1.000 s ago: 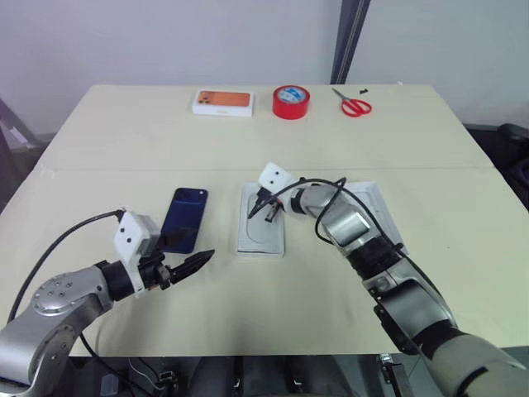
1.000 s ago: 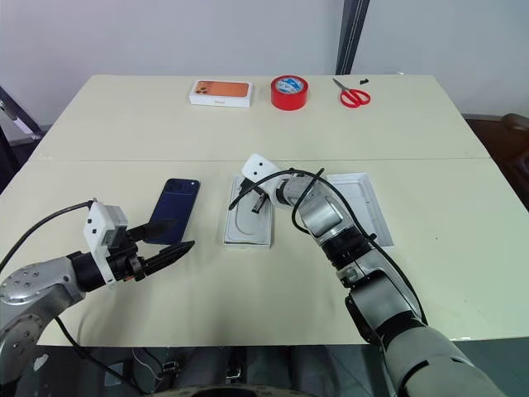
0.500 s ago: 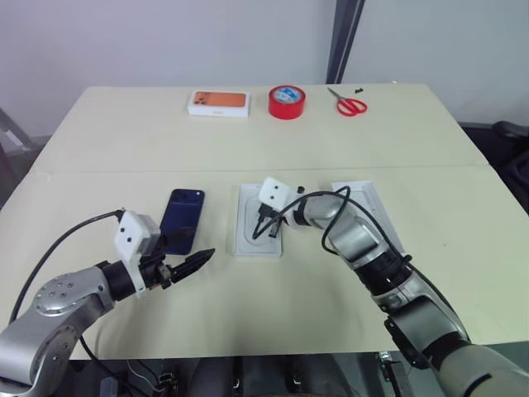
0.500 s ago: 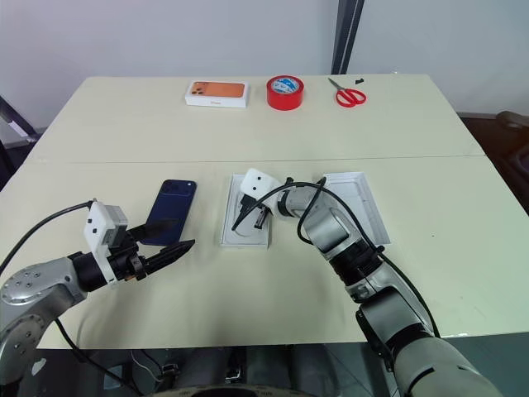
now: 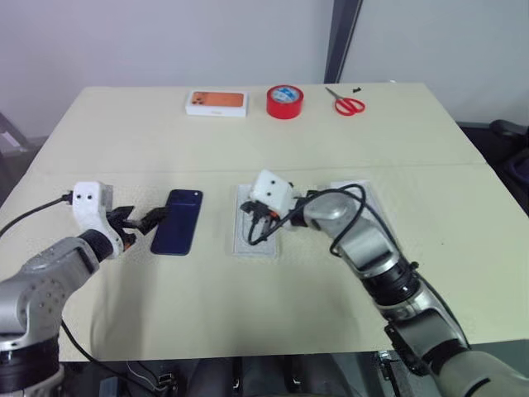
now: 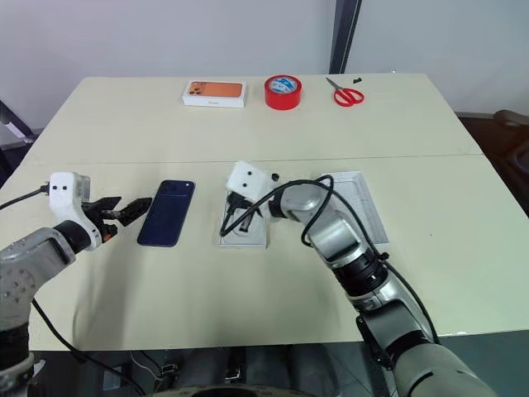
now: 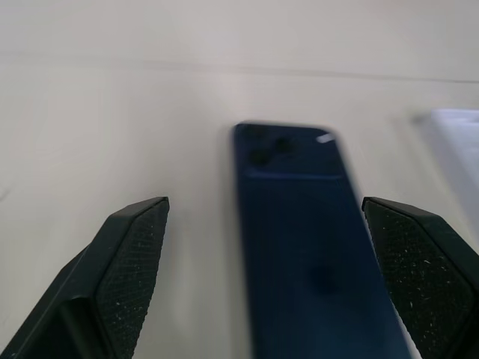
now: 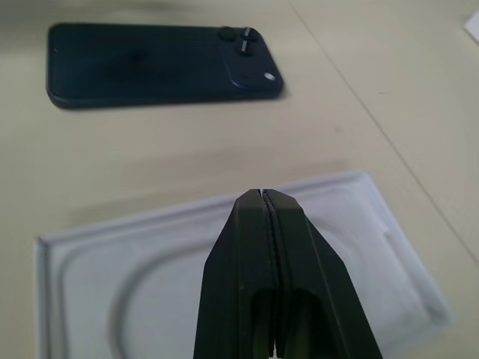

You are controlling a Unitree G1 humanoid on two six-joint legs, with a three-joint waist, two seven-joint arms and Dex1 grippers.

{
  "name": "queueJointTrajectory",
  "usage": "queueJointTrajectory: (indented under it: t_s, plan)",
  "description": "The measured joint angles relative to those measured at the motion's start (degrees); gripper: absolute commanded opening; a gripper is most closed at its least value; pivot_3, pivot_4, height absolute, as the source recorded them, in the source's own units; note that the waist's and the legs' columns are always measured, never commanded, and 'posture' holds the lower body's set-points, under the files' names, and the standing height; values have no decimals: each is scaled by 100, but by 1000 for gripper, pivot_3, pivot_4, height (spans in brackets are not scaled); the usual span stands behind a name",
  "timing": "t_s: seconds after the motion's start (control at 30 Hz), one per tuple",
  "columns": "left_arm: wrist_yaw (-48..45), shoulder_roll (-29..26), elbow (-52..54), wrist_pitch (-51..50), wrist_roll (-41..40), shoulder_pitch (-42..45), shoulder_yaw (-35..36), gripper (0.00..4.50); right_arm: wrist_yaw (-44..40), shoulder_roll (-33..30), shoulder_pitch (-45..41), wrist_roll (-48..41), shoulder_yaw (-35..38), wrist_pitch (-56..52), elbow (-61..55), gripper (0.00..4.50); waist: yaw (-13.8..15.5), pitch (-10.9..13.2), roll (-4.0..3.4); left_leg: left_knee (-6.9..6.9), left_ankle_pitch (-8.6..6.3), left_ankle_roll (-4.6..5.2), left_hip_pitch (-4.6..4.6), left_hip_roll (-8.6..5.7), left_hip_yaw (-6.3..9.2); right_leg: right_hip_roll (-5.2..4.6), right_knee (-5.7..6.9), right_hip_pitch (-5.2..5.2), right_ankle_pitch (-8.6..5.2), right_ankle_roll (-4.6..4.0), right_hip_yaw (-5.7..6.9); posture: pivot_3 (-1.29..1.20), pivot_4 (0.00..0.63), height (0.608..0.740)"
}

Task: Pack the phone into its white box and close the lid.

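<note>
Just ahead of the left gripper (image 5: 139, 222), head view: the phone (image 5: 177, 232) lies flat on the table (image 5: 331, 149), back up; the white box (image 5: 245, 241) sits below the right gripper (image 5: 253, 227), the lid (image 6: 364, 207) beyond that arm. Left wrist view: fingers (image 7: 123, 269) spread wide, phone (image 7: 307, 277) between and ahead of them, untouched. Right wrist view: fingers (image 8: 273, 277) pressed together, empty, over the white box (image 8: 157, 262), phone (image 8: 150, 63) beyond
</note>
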State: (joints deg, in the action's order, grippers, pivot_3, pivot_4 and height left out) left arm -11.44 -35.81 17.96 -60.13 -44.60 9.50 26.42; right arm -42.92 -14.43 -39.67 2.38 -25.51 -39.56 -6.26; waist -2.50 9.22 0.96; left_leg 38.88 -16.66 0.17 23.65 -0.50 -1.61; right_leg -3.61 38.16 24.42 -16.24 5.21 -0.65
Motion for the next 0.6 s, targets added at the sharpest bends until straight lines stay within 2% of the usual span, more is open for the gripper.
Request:
queueJointTrajectory:
  t_s: [0.33,0.6]
  plan:
    - [474,29,-712,-1499,-247,683,368,4475,609,988,-604,432,-705,-420,1028,0,7,-1,3,1,6,-11,0,-2,0,-1,1,1,0,0,1,0,150,725]
    - [394,314,-974,-2708,-361,1371,387,4475,582,1288,-832,660,-1180,-416,1813,0,6,-4,3,0,22,-40,0,-4,1,-1,3,1,0,0,2,0,150,725]
